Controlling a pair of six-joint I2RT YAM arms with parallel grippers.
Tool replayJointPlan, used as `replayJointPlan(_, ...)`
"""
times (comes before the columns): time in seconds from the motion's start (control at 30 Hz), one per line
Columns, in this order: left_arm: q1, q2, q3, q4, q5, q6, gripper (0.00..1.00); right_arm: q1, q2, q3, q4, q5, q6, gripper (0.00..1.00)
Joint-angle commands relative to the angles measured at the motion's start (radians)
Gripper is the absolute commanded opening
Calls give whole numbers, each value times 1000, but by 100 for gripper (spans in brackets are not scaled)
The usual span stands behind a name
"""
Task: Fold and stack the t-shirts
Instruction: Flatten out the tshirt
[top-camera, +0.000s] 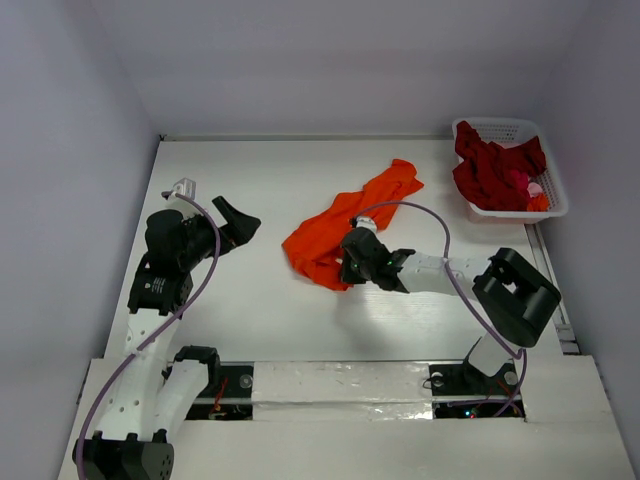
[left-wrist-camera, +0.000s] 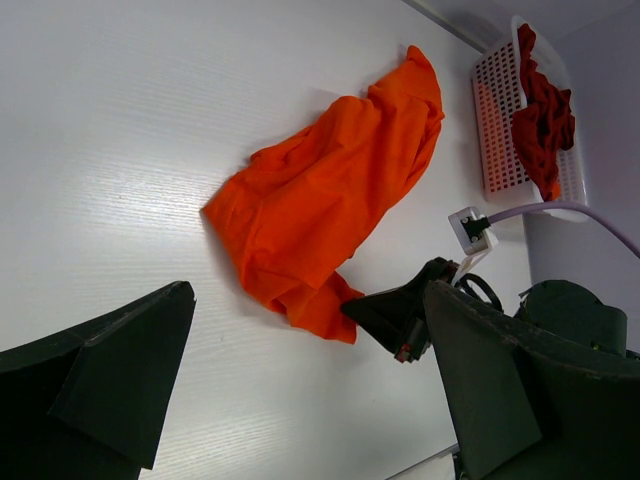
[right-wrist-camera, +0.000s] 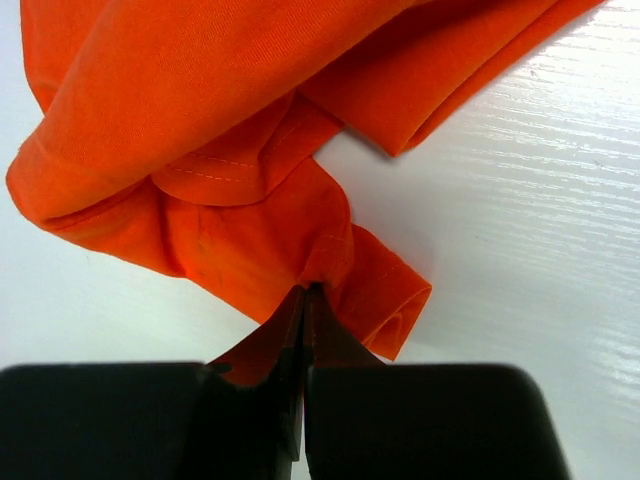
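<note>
A bright orange t-shirt (top-camera: 345, 222) lies crumpled in the middle of the white table, stretching toward the back right. It also shows in the left wrist view (left-wrist-camera: 325, 185) and the right wrist view (right-wrist-camera: 210, 130). My right gripper (top-camera: 350, 262) is at its near edge, shut on a pinch of the orange hem (right-wrist-camera: 305, 292). My left gripper (top-camera: 235, 222) is open and empty, hovering over bare table left of the shirt. Dark red t-shirts (top-camera: 493, 170) are piled in the white lattice basket (top-camera: 505, 128) at the back right.
The basket also shows in the left wrist view (left-wrist-camera: 495, 120) with the red cloth hanging over its rim. A purple cable (top-camera: 435, 225) loops from the right arm over the table. Part of the orange t-shirt lies between the two grippers.
</note>
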Motion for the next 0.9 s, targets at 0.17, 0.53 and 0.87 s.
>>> replayJointPlan(0.17, -3, -7, 34, 26, 0, 13, 99, 24, -19, 38, 5, 49, -6, 0)
replayJointPlan(0.53, -3, -12, -41, 60, -3, 7, 99, 24, -221, 616, -453, 115, -247, 0)
replayJointPlan(0.87, -3, -24, -119, 111, 37, -31, 99, 24, -131, 1216, -698, 101, -437, 0)
